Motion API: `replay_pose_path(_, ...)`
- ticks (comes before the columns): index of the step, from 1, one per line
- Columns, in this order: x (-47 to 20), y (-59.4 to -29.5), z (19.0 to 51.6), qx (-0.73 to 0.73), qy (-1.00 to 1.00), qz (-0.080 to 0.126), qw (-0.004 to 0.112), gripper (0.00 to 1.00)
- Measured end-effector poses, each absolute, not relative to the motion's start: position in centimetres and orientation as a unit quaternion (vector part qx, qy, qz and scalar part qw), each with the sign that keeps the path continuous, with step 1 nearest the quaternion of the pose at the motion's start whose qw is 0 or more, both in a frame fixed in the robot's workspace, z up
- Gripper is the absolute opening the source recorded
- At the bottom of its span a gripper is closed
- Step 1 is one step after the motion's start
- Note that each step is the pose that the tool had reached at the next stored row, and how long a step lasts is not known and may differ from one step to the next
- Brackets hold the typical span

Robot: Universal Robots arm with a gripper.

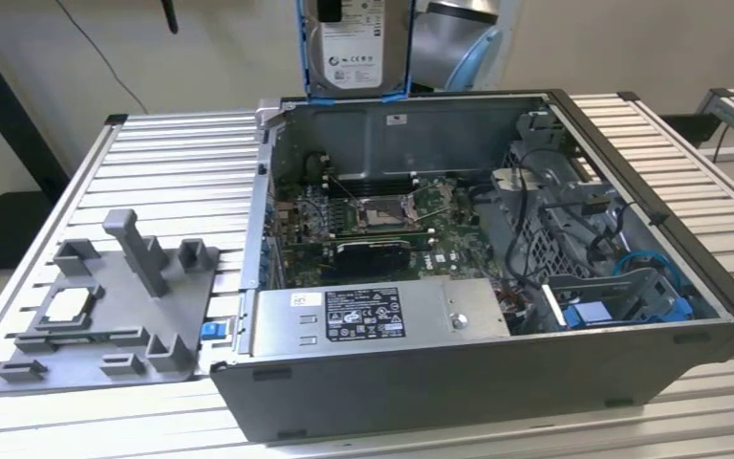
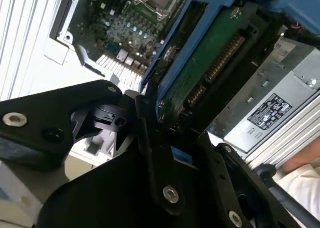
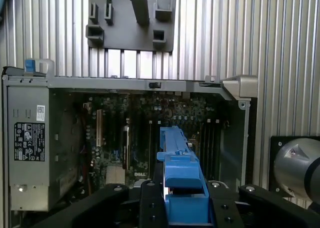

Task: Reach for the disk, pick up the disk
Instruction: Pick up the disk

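Gripper (image 3: 182, 200) is clamped tight on the disk (image 1: 355, 48), pinching its blue frame. The disk hangs upright in the air above the far wall of the open computer case (image 1: 469, 382). The case sits on the ribbed metal table (image 1: 176, 153), just beside a grey tray (image 1: 183, 306).

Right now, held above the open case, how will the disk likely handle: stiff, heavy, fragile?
Probably stiff: the disk is a metal slab in a blue frame and hangs straight in the pincer. Likely dense for its size. Its bare circuit board looks knock-sensitive.
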State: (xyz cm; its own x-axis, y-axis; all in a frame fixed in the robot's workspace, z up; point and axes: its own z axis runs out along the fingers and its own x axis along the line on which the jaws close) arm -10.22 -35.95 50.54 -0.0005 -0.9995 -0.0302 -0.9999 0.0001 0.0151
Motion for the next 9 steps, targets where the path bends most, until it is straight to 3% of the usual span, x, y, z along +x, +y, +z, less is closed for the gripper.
replay_pose_path(9,-7.4,-35.9,50.5,-0.707,0.707,0.016,0.005,0.00)
